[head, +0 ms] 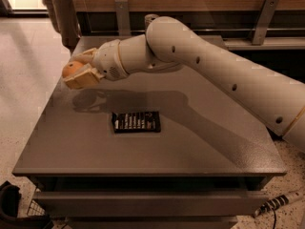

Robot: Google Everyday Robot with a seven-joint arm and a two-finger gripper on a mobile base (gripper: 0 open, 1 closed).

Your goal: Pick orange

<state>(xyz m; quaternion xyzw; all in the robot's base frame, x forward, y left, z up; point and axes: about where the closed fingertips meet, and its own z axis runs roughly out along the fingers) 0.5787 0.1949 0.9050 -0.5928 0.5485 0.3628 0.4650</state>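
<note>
The orange [71, 69] is a small round fruit held between the tan fingers of my gripper [78, 69]. The gripper is shut on it and holds it in the air above the left edge of the grey table [200, 142]. The gripper's shadow falls on the tabletop below it. My white arm reaches in from the right across the table to the gripper.
A flat black packet with white markings [136, 121] lies on the table in front of the arm. A drink can [150, 18] stands at the table's far edge, mostly hidden behind the arm. A person's legs [61, 11] stand at the far left. Metal brackets line the back wall.
</note>
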